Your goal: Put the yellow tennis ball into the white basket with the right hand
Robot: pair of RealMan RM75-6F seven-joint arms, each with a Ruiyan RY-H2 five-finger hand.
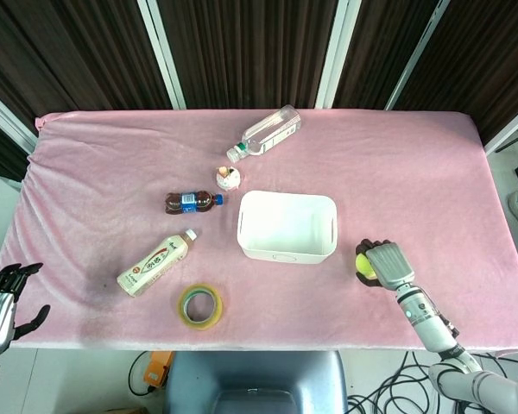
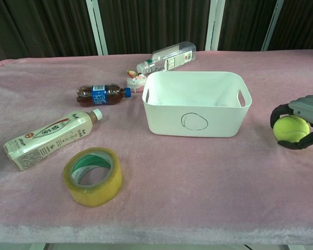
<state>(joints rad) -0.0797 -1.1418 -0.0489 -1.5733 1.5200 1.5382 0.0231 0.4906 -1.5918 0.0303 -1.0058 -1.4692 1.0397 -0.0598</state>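
- Ball, yellow, sits in the right hand, whose dark fingers curl around it; it lies at about 3 o'clock from the basket, near it but apart.
- Whether the ball is off the pink cloth or resting on it cannot be told.
- Basket is white, stands upright near the table's middle, with slot handles in its short walls and an oval mark on its near wall in the chest view.
- Left hand hangs off the table's corner at 8 o'clock from the basket, well apart from everything, fingers spread and holding nothing.
- Tape roll, yellow, lies flat at 7 o'clock from the basket.
- Cream bottle lies on its side at 8 o'clock, cap towards the basket.
- Dark bottle with a blue label lies on its side at 9 o'clock.
- Small toy, white and pink, stands at 11 o'clock, just beside the dark bottle's cap.
- Clear bottle lies on its side at 12 o'clock, further back.
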